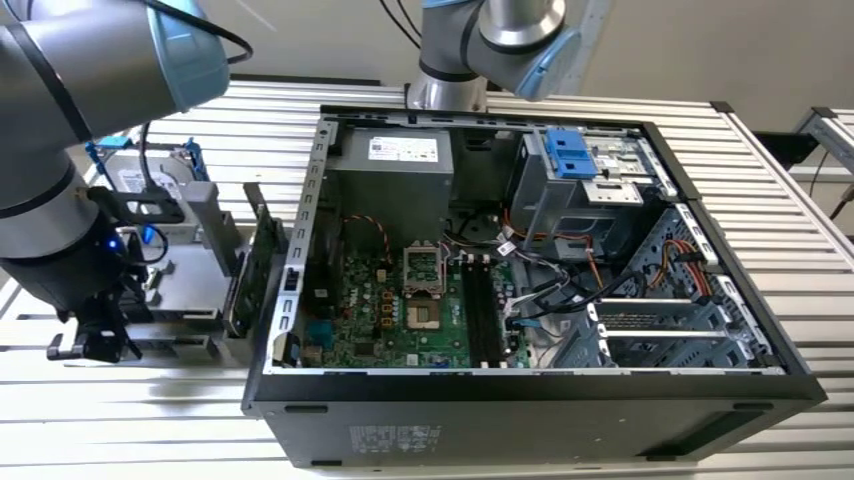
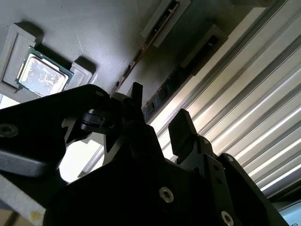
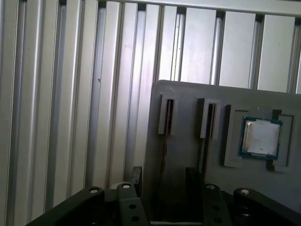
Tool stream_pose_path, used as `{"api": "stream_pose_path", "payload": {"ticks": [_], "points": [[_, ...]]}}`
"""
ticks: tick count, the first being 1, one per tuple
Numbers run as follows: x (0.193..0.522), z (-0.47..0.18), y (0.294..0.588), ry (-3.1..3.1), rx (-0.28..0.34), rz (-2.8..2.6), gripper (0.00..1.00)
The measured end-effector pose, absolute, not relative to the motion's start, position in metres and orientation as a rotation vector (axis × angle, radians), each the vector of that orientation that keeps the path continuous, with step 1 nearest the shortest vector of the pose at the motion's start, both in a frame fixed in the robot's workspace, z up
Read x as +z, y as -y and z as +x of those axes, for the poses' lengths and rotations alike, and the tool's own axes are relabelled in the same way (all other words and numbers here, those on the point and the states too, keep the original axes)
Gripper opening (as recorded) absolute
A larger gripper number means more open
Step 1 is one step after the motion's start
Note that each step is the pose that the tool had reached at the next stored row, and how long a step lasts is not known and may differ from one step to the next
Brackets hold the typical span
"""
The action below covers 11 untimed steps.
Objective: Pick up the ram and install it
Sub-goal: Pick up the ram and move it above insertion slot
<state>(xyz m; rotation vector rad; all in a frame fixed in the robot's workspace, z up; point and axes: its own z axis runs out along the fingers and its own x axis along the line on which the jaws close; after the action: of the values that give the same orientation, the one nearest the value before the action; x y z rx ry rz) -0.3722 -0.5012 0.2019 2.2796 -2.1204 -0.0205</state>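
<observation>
Your claw (image 3: 163, 175) stands fully open, its dark fingers (image 3: 136, 175) apart and gripping nothing. It hangs low over a grey holder (image 3: 188, 99) with two narrow slots. The ram (image 3: 164, 146) stands edge-on in one slot, and in the first wrist view it runs between the fingers; you cannot tell whether they touch it. A square chip (image 3: 261, 137) sits in a recess beside the slots. The holder rests on a ribbed metal counter (image 3: 70, 94). In the exterior view, the open computer case (image 1: 534, 390) lies on the counter to the exterior view's right of the arm (image 1: 54, 200).
</observation>
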Motion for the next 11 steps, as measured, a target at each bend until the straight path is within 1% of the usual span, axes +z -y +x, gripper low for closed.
{"api": "stream_pose_path", "payload": {"ticks": [11], "points": [[0.1953,-0.373,0.5016,2.119,-0.018,2.278,1.0]]}}
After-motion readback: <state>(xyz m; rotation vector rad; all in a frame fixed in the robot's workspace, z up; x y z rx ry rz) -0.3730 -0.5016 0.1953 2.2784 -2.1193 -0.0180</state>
